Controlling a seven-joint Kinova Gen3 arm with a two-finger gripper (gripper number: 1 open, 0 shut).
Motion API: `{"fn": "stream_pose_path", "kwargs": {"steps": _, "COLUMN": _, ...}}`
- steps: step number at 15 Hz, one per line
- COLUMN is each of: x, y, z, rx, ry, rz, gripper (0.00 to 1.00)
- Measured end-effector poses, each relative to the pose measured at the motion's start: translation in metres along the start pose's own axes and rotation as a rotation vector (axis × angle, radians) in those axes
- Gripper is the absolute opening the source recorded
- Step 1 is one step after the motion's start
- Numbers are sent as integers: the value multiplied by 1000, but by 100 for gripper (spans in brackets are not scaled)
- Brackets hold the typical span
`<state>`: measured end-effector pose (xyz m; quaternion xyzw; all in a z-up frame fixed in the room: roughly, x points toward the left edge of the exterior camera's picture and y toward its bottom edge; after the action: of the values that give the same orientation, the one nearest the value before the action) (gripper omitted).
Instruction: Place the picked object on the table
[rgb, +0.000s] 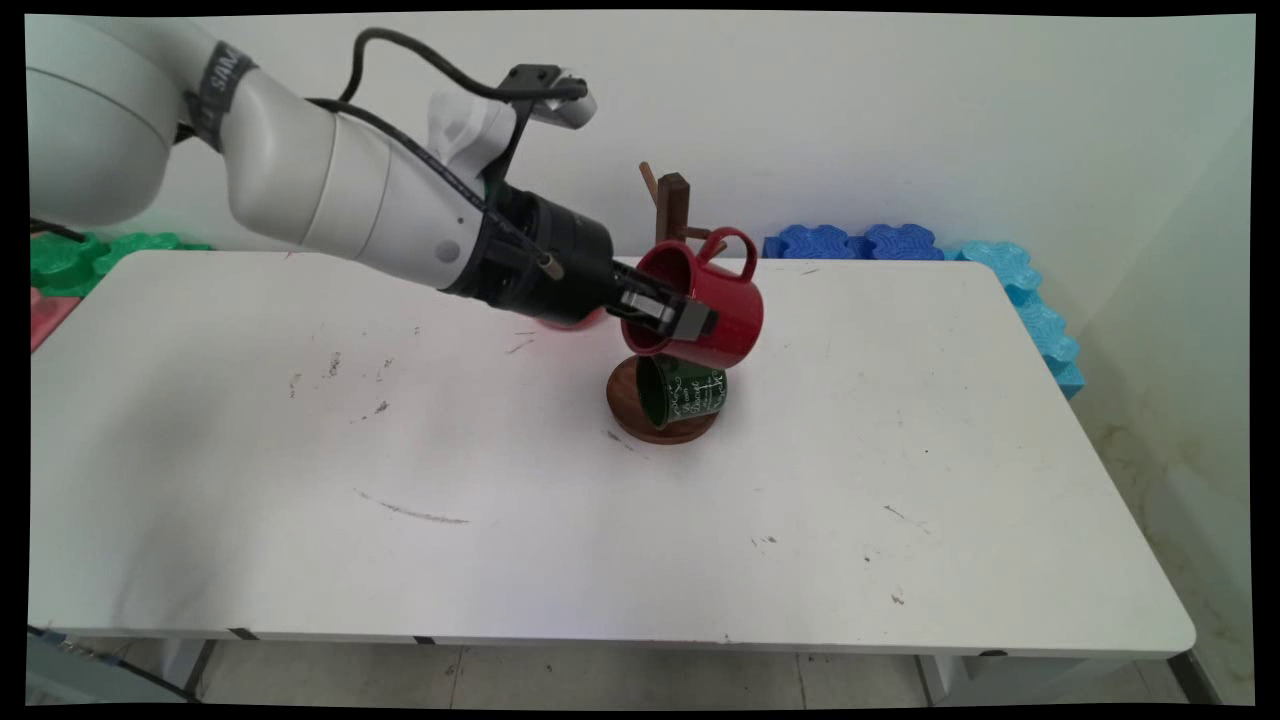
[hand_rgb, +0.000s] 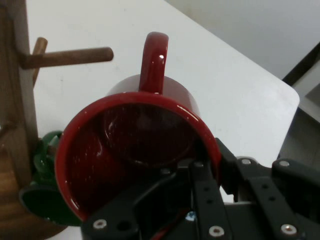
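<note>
**Inspector:** Report, left to right.

**Operator:** My claw (rgb: 672, 314) is clenched on the red mug's (rgb: 705, 305) rim, one finger inside the mouth. I hold the mug above the bench (rgb: 300, 480), tipped on its side, handle uppermost.

**Inspector:** And what stands around it?

**Operator:** The wooden mug stand (rgb: 672, 210) is just behind; its peg (hand_rgb: 67, 57) lies left of the handle in the hand view. A green mug (rgb: 685, 390) sits below.

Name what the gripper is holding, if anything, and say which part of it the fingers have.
The gripper holds the red mug by its rim wall, one finger inside and one outside, about a quarter turn round from the handle.
</note>
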<state>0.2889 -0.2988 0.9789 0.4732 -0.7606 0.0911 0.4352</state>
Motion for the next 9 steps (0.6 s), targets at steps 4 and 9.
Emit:
{"fn": "stream_pose_path", "kwargs": {"steps": 4, "x": -5, "y": 1, "z": -10, "rx": 4, "ry": -26, "rz": 34, "gripper": 0}}
{"fn": "stream_pose_path", "kwargs": {"steps": 9, "x": -15, "y": -11, "z": -29, "rx": 34, "ry": -83, "rz": 94, "gripper": 0}}
